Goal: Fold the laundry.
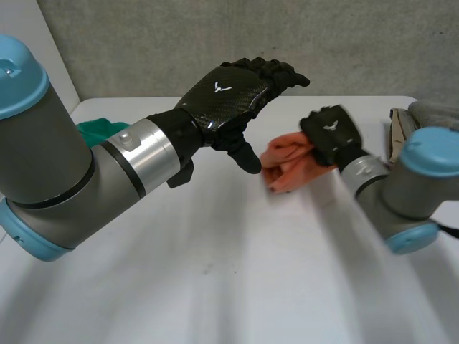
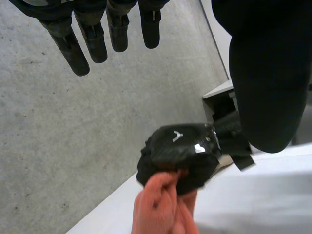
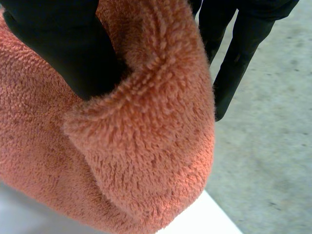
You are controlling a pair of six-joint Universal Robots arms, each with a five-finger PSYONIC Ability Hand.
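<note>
Orange towel [image 1: 288,168] clutched by Y-marked right robot hand [image 1: 330,133].

Coral cloth [image 1: 287,166], white table [image 1: 215,272].
The left hand [image 1: 226,97], carbon-weave patterned, and right hand [image 1: 330,132] were black with a white mark each; the other cloth [image 1: 100,131] was green.

Your white table [image 1: 215,272] carries two things. A green cloth [image 1: 97,130] lies at ten o'clock. A bunched orange towel [image 1: 287,163] hangs in the air above the top at one o'clock. A pile of beige and grey cloth [image 1: 405,129] sits at two o'clock, by the far edge.
</note>
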